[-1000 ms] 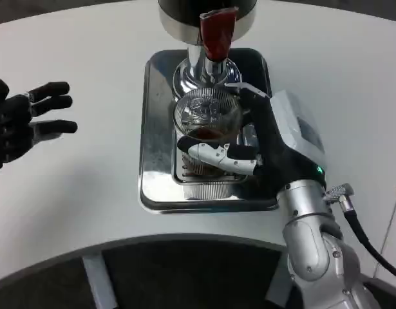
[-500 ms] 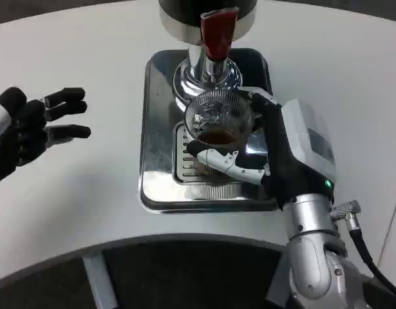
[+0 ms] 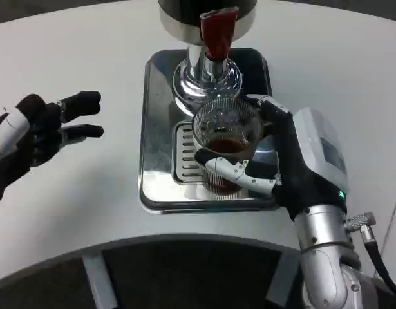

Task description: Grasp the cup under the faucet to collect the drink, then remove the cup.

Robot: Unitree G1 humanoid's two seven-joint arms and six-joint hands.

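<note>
Sliding back from the faucet (image 3: 217,35) toward the near edge, the right robot hand (image 3: 275,167) is gripping the filled cup (image 3: 225,138), needing to clear the tray (image 3: 158,129) next, while the left robot hand (image 3: 40,132) is hovering open.

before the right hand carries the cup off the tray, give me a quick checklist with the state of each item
1. Grip on cup: right hand wraps the clear cup, fingers on both sides. Ok.
2. Drink collected: dark liquid sits in the cup's lower part. Ok.
3. Cup clear of faucet: the cup is in front of the red faucet handle and spout base, not under it. Ok.
4. Faucet stopped: no stream visible, but drips are too small to see. Cannot tell.
5. Cup upright: rim looks roughly level. Ok.
6. Path clear: left hand hovers open over the table, well apart from the steel tray. Ok.
</note>
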